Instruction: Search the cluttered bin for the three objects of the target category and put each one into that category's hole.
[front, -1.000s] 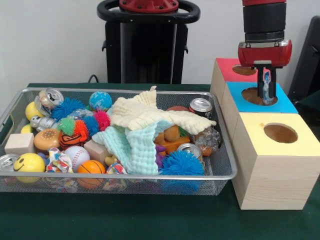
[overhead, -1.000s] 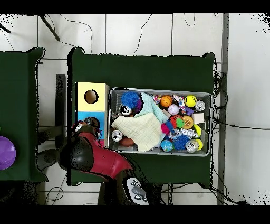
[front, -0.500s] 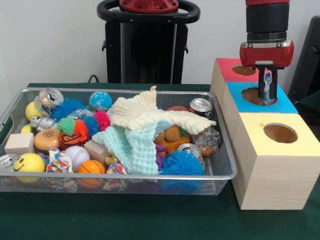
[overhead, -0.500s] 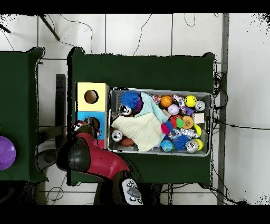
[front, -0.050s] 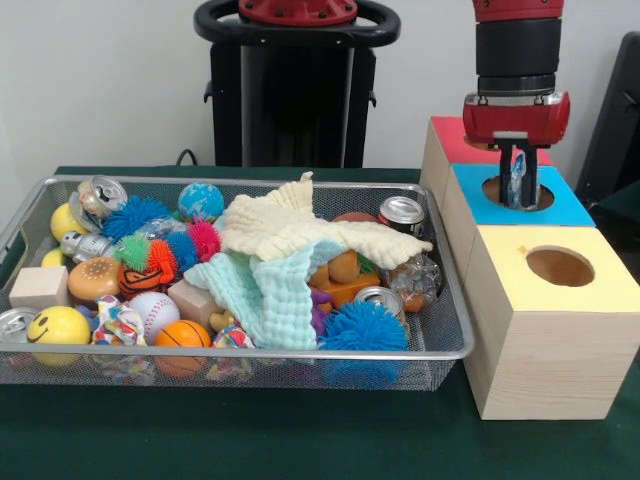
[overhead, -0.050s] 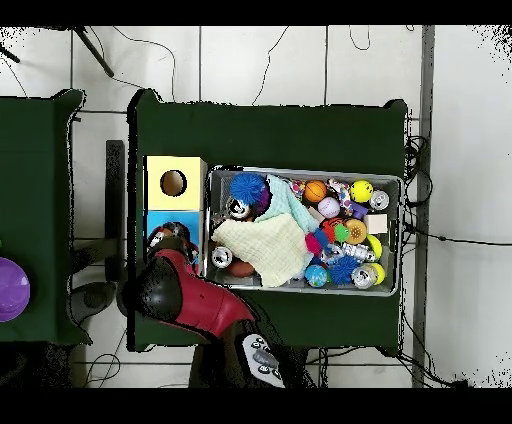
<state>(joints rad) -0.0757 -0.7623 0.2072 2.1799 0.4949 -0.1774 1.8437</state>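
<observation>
A dark green worktop (front, -0.050s: 250, 440) fills the foreground — overhead, a second green worktop (overhead, -0.050s: 40, 140) stands beside it, carrying a purple round thing (overhead, -0.050s: 12, 289). Cables (overhead, -0.050s: 415, 180) trail over the tiled floor (overhead, -0.050s: 260, 62).

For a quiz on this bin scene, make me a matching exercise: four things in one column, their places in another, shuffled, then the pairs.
Things:
1. gripper
2. smiley ball
3. blue spiky ball
4. yellow-topped box

Places:
A. bin's front left corner
B. nearest the camera in the row of boxes
C. over the blue-topped box's hole
D. by the bin's front rim, towards the boxes

Pairs: 1-C, 2-A, 3-D, 4-B
</observation>
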